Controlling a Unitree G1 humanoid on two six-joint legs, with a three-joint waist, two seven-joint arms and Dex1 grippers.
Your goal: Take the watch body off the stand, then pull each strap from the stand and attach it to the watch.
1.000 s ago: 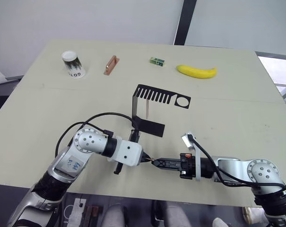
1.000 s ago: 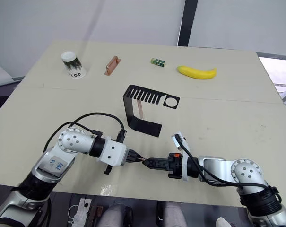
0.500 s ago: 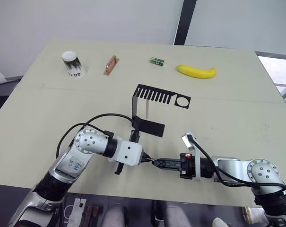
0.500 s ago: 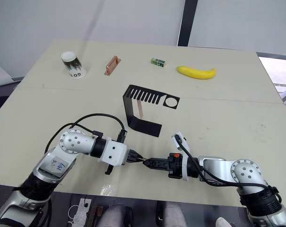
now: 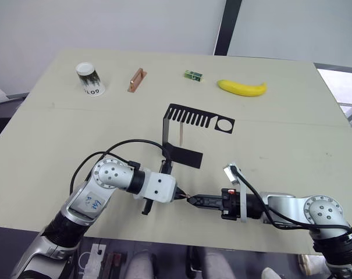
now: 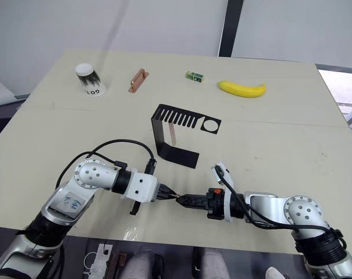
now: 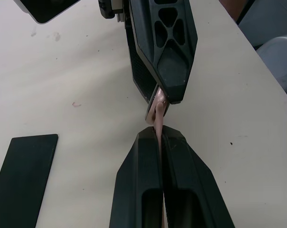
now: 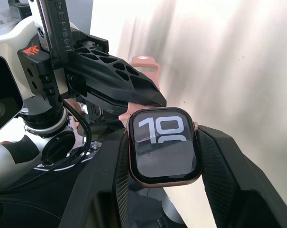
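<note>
Near the table's front edge my two grippers meet tip to tip. My right gripper [image 5: 191, 200] [image 8: 163, 137] is shut on the watch body [image 8: 164, 146], whose dark screen shows white "10". My left gripper [image 5: 178, 196] [image 7: 161, 130] is shut on a pale pink strap [image 7: 158, 113] [image 8: 145, 64], and the strap's end touches the watch body's edge. Behind them stands the black stand [image 5: 184, 136] with its slotted top plate. Another pink strap [image 6: 172, 134] hangs from one of its slots.
Along the far side of the table [image 5: 292, 145] sit a paper cup [image 5: 89, 79], a copper-brown block [image 5: 136, 80], a small green box [image 5: 192, 74] and a banana [image 5: 241, 87]. The grippers work close to the table's front edge.
My left arm's elbow has edged slightly to the right. Both grippers stay tip to tip, holding the same things.
</note>
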